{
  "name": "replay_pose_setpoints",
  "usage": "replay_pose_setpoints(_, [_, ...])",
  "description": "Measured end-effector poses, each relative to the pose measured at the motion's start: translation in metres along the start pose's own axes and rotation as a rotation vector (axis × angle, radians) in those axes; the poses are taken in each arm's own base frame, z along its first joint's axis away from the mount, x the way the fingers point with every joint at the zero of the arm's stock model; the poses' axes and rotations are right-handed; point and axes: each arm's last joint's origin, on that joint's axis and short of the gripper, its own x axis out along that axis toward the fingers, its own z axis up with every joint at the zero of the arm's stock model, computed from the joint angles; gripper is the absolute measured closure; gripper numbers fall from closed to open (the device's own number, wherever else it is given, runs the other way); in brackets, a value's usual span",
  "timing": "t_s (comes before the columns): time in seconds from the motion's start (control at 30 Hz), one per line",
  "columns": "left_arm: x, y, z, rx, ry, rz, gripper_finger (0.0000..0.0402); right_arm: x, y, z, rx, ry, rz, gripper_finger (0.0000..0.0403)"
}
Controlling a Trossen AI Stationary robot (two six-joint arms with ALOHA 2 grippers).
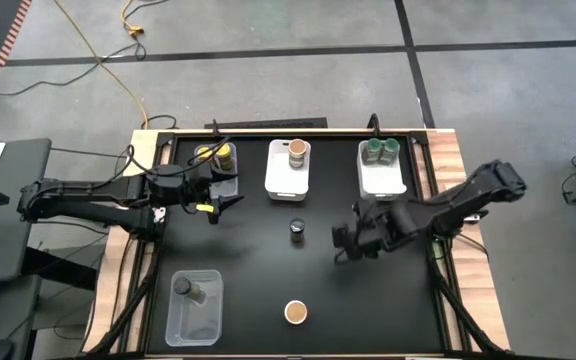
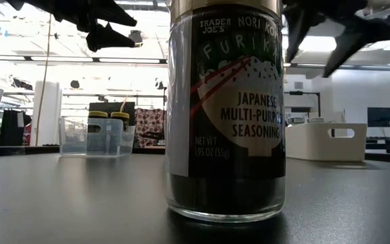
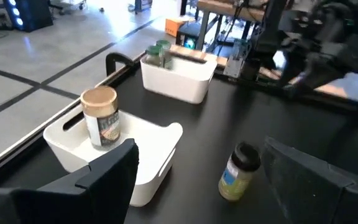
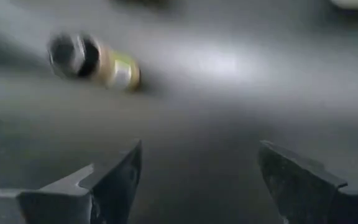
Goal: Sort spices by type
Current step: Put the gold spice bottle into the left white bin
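Note:
A dark-topped spice jar (image 1: 297, 231) stands alone mid-table, also seen in the left wrist view (image 3: 240, 171) and blurred in the right wrist view (image 4: 92, 59). A tan-topped jar (image 1: 295, 312) stands near the front edge and fills the low view (image 2: 225, 108). My right gripper (image 1: 340, 245) hovers open to the right of the dark-topped jar, nothing between its fingers (image 4: 197, 168). My left gripper (image 1: 230, 200) hangs open beside the clear bin (image 1: 216, 165) that holds yellow-topped jars (image 2: 107, 116).
The middle white bin (image 1: 288, 170) holds a tan-topped jar (image 3: 100, 115). The right white bin (image 1: 381, 178) holds green-topped jars (image 3: 159, 53). A clear bin (image 1: 196, 310) at the front left holds a grey-topped jar (image 1: 183, 287).

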Motion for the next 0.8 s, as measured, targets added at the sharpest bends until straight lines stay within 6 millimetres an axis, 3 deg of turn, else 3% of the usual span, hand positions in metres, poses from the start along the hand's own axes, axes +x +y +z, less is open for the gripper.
replay_pose_setpoints(0.3, [-0.001, 0.002, -0.01, 0.014, 0.104, 0.02, 0.0081, 0.02, 0.011, -0.05, 0.048, 0.145, -0.03, 0.0061])
replay_pose_setpoints(0.57, [-0.001, 0.002, -0.012, 0.037, 0.127, 0.023, 0.0081, 0.023, 0.011, -0.06, 0.032, 0.202, -0.045, 0.0061])
replay_pose_setpoints(0.8, [-0.002, -0.003, -0.013, 0.062, 0.123, -0.011, 0.0081, 0.023, 0.007, -0.06, -0.168, 0.223, -0.077, 0.0061])
